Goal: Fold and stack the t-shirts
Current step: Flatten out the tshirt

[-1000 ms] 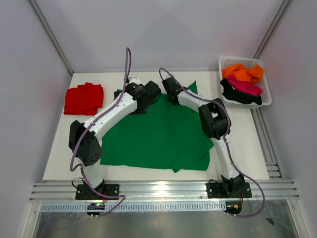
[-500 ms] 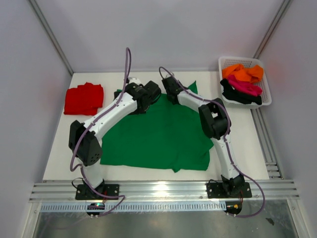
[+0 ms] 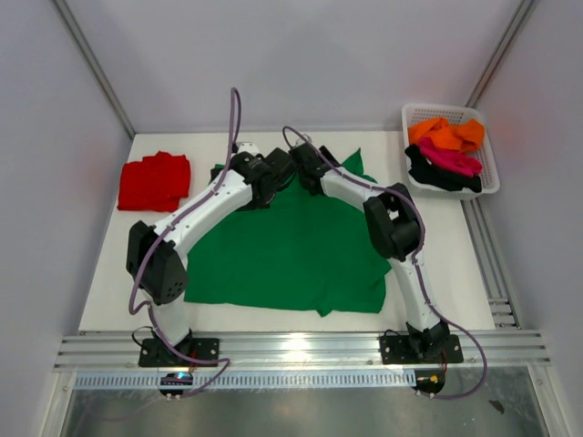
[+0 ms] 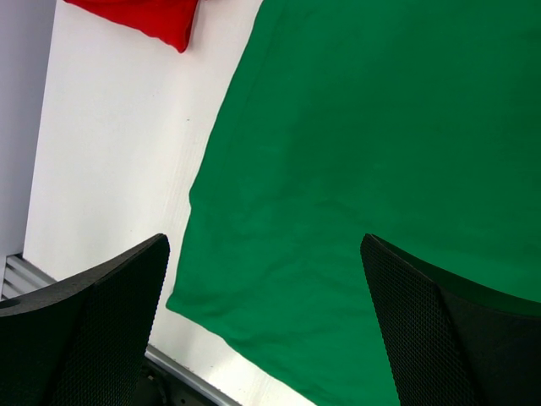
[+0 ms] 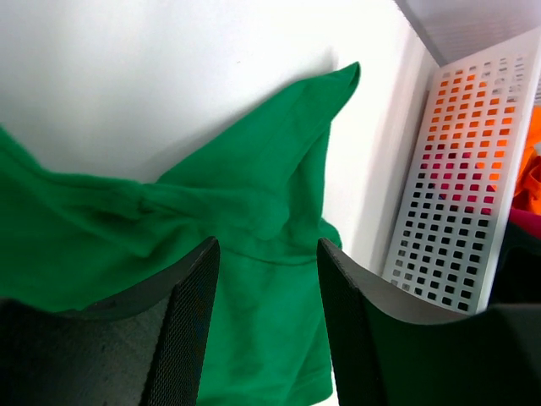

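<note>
A bright green t-shirt (image 3: 291,246) lies spread flat in the middle of the table. My left gripper (image 3: 276,173) and right gripper (image 3: 305,167) hover close together over its far edge. In the left wrist view the gripper (image 4: 266,326) is wide open and empty above the green cloth (image 4: 355,152). In the right wrist view the gripper (image 5: 264,326) is open over the bunched green cloth (image 5: 254,220), holding nothing. A folded red t-shirt (image 3: 155,180) lies at the far left, and its corner shows in the left wrist view (image 4: 148,17). Orange (image 3: 446,134), magenta (image 3: 449,158) and black (image 3: 437,175) shirts lie in the basket.
The white mesh basket (image 3: 487,182) stands at the far right corner; its wall shows in the right wrist view (image 5: 456,186). A metal rail (image 3: 301,348) runs along the near table edge. White walls close in the back and sides.
The right gripper has risen a little and opened partway. The left arm and the shirts look unchanged.
</note>
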Robot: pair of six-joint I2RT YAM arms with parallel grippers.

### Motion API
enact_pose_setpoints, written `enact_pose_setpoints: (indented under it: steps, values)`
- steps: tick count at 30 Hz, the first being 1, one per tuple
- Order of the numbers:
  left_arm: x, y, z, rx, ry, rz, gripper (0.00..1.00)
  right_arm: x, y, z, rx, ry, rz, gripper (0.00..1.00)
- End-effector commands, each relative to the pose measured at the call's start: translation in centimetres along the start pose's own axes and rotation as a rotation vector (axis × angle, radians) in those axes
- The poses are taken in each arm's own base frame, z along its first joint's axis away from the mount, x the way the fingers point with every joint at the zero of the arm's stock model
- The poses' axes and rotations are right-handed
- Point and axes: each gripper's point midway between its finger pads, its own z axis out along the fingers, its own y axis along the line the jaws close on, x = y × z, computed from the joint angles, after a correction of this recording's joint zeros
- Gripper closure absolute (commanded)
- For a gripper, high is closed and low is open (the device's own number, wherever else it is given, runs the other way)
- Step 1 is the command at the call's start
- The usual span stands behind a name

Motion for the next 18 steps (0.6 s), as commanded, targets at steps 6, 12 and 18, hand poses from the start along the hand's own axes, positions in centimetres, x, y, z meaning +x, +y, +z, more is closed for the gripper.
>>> enact_pose_setpoints:
  steps: [6, 12, 18]
  values:
    - [-0.6, 0.2, -0.4, 0.006, -0.025, -0.031, 0.03, -1.6, -0.7, -0.8, -0.004, -0.026, -0.008, 0.46]
    - [-0.6, 0.6, -0.5, 0.001, -0.031, -0.029, 0.03, -0.8, 0.1, 0.9, 0.002, 0.009, -0.018, 0.45]
    - [-0.7, 0.9, -0.5, -0.012, -0.036, -0.019, 0.02, -0.1, 1.0, 1.7, -0.028, 0.037, -0.006, 0.46]
